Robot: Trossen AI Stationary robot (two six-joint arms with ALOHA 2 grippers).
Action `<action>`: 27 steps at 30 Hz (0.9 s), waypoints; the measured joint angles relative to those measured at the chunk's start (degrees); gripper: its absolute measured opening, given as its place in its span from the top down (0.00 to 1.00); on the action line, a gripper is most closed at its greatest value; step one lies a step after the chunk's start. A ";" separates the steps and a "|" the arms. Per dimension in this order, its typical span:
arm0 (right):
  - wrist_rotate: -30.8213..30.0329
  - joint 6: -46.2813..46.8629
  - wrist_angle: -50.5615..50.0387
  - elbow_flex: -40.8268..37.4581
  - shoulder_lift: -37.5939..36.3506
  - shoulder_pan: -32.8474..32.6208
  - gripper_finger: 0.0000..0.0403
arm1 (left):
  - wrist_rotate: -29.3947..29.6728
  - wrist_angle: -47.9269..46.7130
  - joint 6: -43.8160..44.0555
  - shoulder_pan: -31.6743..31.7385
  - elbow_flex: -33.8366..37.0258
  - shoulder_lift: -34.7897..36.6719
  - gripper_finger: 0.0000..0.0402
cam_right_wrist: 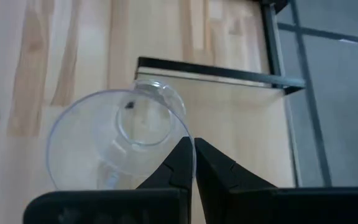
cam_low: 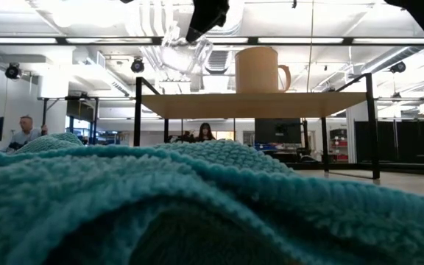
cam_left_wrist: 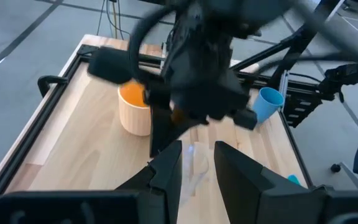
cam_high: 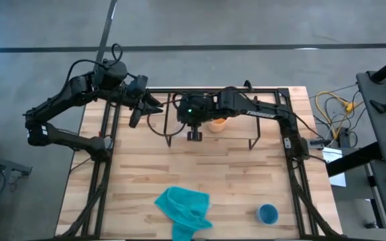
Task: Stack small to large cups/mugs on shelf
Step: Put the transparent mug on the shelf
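A: Gripping the glass cup (cam_right_wrist: 120, 140) by its rim, the right pincer (cam_right_wrist: 192, 152) is seen clenched on the thin wall, the cup tilted and held above the shelf (cam_low: 256, 104). Why is it held so high?

B: Room is judged to be needed to clear the orange mug (cam_low: 260, 70), which is stood upright on the shelf board, just beside the glass. The smallest vessel is presumably meant to be set down first in the row.

A: And the left pincer (cam_left_wrist: 197, 162)?

B: It is held released, fingers parted, nothing between them, near the shelf's left end and pointed toward the right arm. It is judged to be waiting.

A: What is left undone?

B: The blue cup (cam_high: 267, 214) is stood on the worktop (cam_high: 246, 181), well apart from the shelf, near the teal cloth (cam_high: 183, 209).
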State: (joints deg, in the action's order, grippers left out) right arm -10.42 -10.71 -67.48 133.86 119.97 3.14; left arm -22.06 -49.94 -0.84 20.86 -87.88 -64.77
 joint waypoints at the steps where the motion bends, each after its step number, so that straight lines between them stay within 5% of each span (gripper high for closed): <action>1: -0.41 0.02 -0.07 0.00 -0.41 0.22 0.98 | 0.00 0.01 -0.02 0.00 0.00 0.00 0.80; 21: -3.19 2.58 -4.92 -0.04 -0.42 4.57 0.98 | 0.17 -1.68 -1.04 -0.02 0.04 -0.88 0.80; 27: -3.17 3.21 -5.60 -0.04 -0.44 4.76 0.98 | 6.53 -7.83 -2.83 0.02 0.15 -4.95 0.80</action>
State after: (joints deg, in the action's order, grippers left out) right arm -13.58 -7.51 -73.08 133.82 119.52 7.90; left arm -15.53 -57.78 -3.67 20.88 -87.72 -69.73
